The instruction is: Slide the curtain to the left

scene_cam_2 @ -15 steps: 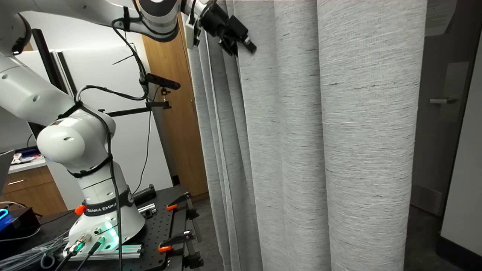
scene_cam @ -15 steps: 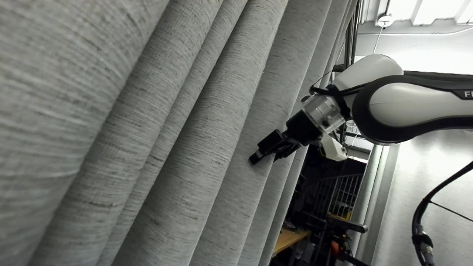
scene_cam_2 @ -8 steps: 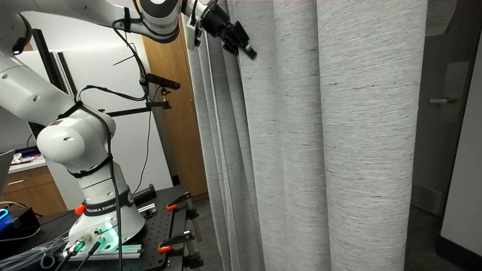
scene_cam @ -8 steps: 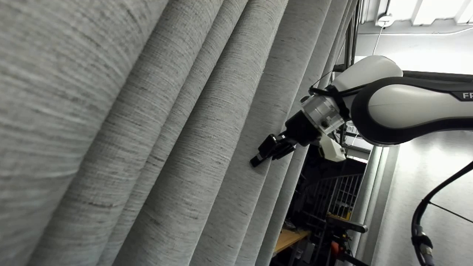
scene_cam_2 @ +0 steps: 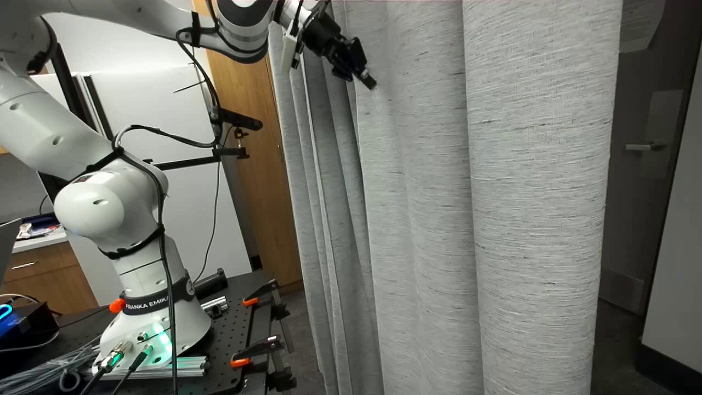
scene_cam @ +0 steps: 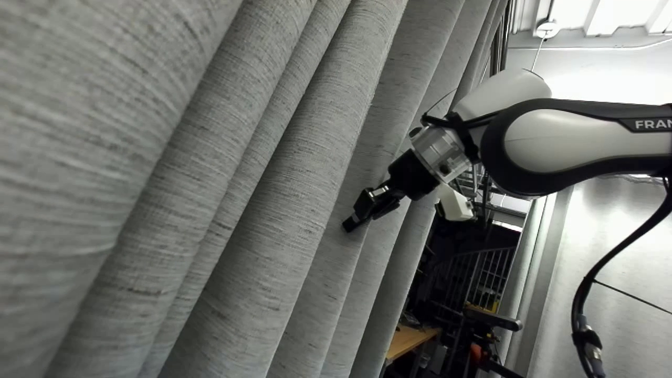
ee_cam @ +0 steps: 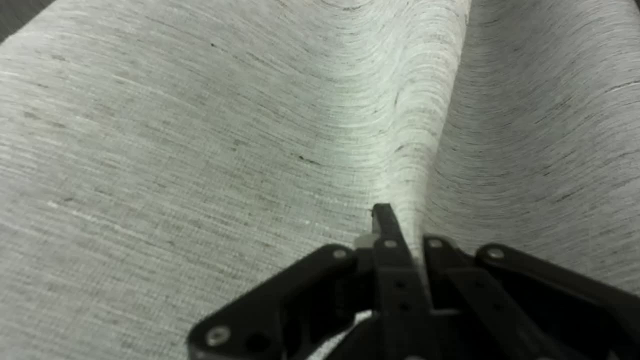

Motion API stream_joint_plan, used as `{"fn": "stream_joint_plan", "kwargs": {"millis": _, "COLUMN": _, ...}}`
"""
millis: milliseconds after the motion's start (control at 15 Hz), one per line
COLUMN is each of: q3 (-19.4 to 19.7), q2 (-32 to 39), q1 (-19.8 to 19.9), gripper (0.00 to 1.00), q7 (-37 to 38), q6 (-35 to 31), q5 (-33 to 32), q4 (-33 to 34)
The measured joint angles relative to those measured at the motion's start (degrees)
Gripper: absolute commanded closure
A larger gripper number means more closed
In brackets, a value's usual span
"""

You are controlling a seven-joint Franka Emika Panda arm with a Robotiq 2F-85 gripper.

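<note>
The curtain point(scene_cam: 294, 173) is a light-grey woven drape hanging in long folds, and it fills much of both exterior views. A narrow upright fold of the curtain point(ee_cam: 417, 125) runs down between the fingers in the wrist view. My black gripper point(scene_cam: 365, 216) points down at an angle into the cloth and is shut on that fold. The left finger point(ee_cam: 387, 225) lies in front of the fabric, while the tip of the right one is hidden behind the fold. In an exterior view the gripper point(scene_cam_2: 357, 78) sits high on the drape.
A wooden tabletop point(scene_cam: 412, 340) and a dark wire rack point(scene_cam: 480, 273) lie behind the drape's edge. A camera on a bar point(scene_cam_2: 237, 118) stands between arm and curtain. The black base table point(scene_cam_2: 241, 323) carries orange-tipped clamps. A door point(scene_cam_2: 636, 181) stands past the drape's far side.
My fingers have come together on the curtain fold. The arm has since shifted sideways a little, and the folds near the gripper have moved with it.
</note>
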State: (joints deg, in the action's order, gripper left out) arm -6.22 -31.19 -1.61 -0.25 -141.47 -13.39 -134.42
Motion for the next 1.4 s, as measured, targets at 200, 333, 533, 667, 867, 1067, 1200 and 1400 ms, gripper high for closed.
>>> {"fn": "stream_joint_plan", "kwargs": {"millis": 200, "q3": -4.2, "q2": 6.2, "q1": -0.6, "gripper": 1.0, "q7": -0.5, "q6": 0.5, "q5": -1.3, "q4": 5.4}}
{"fn": "stream_joint_plan", "kwargs": {"millis": 333, "q3": -6.8, "q2": 10.9, "q1": -1.5, "gripper": 1.0, "q7": -1.1, "q6": 1.4, "q5": -2.4, "q4": 10.4}}
{"fn": "stream_joint_plan", "kwargs": {"millis": 533, "q3": -9.4, "q2": 17.7, "q1": -2.9, "gripper": 1.0, "q7": -1.8, "q6": 2.1, "q5": -5.0, "q4": 17.7}}
{"fn": "stream_joint_plan", "kwargs": {"millis": 667, "q3": -10.4, "q2": 21.3, "q1": -3.9, "gripper": 1.0, "q7": -2.1, "q6": 2.1, "q5": -6.7, "q4": 21.8}}
{"fn": "stream_joint_plan", "kwargs": {"millis": 867, "q3": -11.2, "q2": 24.7, "q1": -6.0, "gripper": 1.0, "q7": -2.3, "q6": 2.2, "q5": -8.0, "q4": 25.7}}
{"fn": "stream_joint_plan", "kwargs": {"millis": 1067, "q3": -11.4, "q2": 25.5, "q1": -7.9, "gripper": 1.0, "q7": -2.3, "q6": 2.8, "q5": -8.2, "q4": 27.2}}
{"fn": "stream_joint_plan", "kwargs": {"millis": 1200, "q3": -11.4, "q2": 25.2, "q1": -9.0, "gripper": 1.0, "q7": -2.3, "q6": 3.5, "q5": -8.1, "q4": 27.3}}
{"fn": "stream_joint_plan", "kwargs": {"millis": 1400, "q3": -12.2, "q2": 25.0, "q1": -10.6, "gripper": 1.0, "q7": -2.3, "q6": 3.8, "q5": -8.1, "q4": 27.5}}
